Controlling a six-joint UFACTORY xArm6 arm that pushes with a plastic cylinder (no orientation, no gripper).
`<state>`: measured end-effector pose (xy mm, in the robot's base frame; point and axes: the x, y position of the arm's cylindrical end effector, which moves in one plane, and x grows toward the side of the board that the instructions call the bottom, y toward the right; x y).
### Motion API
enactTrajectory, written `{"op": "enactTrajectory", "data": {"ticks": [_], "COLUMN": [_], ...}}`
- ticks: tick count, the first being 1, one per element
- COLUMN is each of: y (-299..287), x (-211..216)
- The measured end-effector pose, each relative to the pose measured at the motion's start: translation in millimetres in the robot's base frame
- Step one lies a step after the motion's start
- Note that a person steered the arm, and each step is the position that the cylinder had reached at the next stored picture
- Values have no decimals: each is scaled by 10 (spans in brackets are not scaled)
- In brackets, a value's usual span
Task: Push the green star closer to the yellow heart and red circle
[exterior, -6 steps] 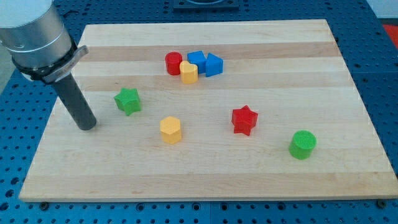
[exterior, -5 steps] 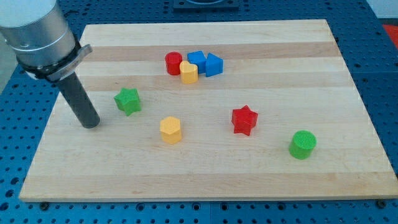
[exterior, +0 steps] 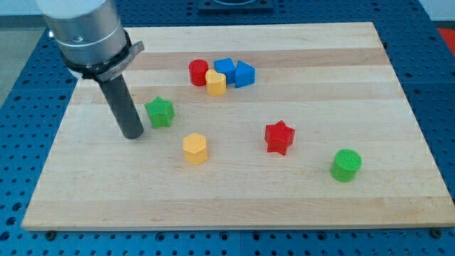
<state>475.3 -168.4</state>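
The green star (exterior: 161, 112) lies left of the board's middle. My tip (exterior: 134, 133) stands just left of and slightly below it, close to or touching its left side. The yellow heart (exterior: 216, 82) and the red circle (exterior: 198, 72) sit together up and to the right of the star, near the top middle. The rod leans up to the left toward the grey arm body.
Two blue blocks (exterior: 235, 72) touch the heart and circle on their right. A yellow hexagon (exterior: 195, 148) lies below and right of the star. A red star (exterior: 279, 136) and a green cylinder (exterior: 346, 165) lie further right. The wooden board (exterior: 398, 107) sits on a blue perforated table.
My tip has moved right, about 45 px. The green star has shifted right and slightly up, about 20 px, toward the heart and circle. Other blocks have not moved.
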Motion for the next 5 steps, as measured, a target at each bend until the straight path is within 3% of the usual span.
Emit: {"op": "enactTrajectory", "data": {"ticks": [4,5], "y": [488,561], "x": [-734,-734]}}
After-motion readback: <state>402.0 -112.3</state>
